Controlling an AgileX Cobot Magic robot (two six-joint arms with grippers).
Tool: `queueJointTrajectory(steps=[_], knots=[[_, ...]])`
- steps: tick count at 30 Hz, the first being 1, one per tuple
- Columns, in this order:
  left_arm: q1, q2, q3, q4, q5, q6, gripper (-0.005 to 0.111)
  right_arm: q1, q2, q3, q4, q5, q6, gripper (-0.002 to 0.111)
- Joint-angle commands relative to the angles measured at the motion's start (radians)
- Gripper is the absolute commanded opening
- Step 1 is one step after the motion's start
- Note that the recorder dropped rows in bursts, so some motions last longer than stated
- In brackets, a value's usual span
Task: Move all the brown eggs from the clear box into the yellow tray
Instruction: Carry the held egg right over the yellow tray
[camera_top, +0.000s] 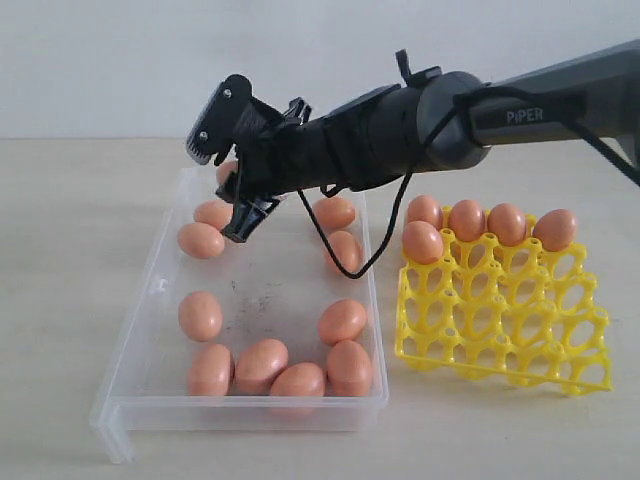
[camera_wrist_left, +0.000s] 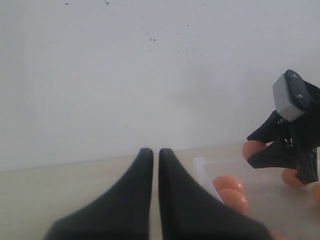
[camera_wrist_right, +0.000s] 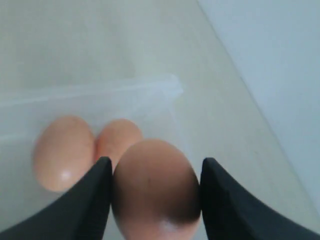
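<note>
Fingers (camera_wrist_right: 90, 205) of right gripper (camera_wrist_right: 156, 165) are pinching one brown egg (camera_wrist_right: 155, 200) over the clear box (camera_top: 150, 290), back left corner. Other brown eggs (camera_top: 261, 365) are lining box edges, middle floor open. Five are sitting along yellow tray (camera_top: 500, 370) far edge. Left gripper (camera_wrist_left: 155, 155) fingers are pressing together.

Ext. cam: raised, in front of desk (camera_top: 60, 250), faces rear wall (camera_top: 100, 60). Mid range; covers whole clear box (camera_top: 130, 400) and yellow tray (camera_top: 500, 330).

L wrist cam: low, approx. level, faces wall past L end effector (camera_wrist_left: 155, 157). Shares box corner and R end effector (camera_top: 228, 180) w/ ext.

R wrist cam: very close, angled down on brown egg (camera_wrist_right: 155, 190) between own fingers. Shares box corner w/ ext.
</note>
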Motion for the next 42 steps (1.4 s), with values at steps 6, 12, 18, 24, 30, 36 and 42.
queueJointTrajectory(steps=[6,12,18,24,30,36,42], knots=[[-0.005,-0.002,0.003,-0.002,0.000,0.001,0.004,0.098,-0.002,0.016,-0.215,-0.298,-0.024,0.000],[-0.005,-0.002,0.003,-0.002,0.000,0.001,0.004,0.152,-0.002,0.016,-0.221,-0.271,-0.027,0.000],[-0.005,-0.002,0.003,-0.002,0.000,0.001,0.004,0.110,-0.002,0.016,-0.718,-0.205,0.770,0.000],[-0.005,-0.002,0.003,-0.002,0.000,0.001,0.004,0.089,-0.031,0.084,-1.252,-0.391,1.675,0.000],[-0.005,-0.002,0.003,-0.002,0.000,0.001,0.004,0.070,-0.099,0.333,-1.461,-0.895,2.004,0.000],[-0.005,-0.002,0.003,-0.002,0.000,0.001,0.004,-0.060,-0.127,0.493,-1.807,-1.224,2.240,0.000],[-0.005,-0.002,0.003,-0.002,0.000,0.001,0.004,-0.211,-0.138,0.614,-2.024,-1.362,2.395,0.000]])
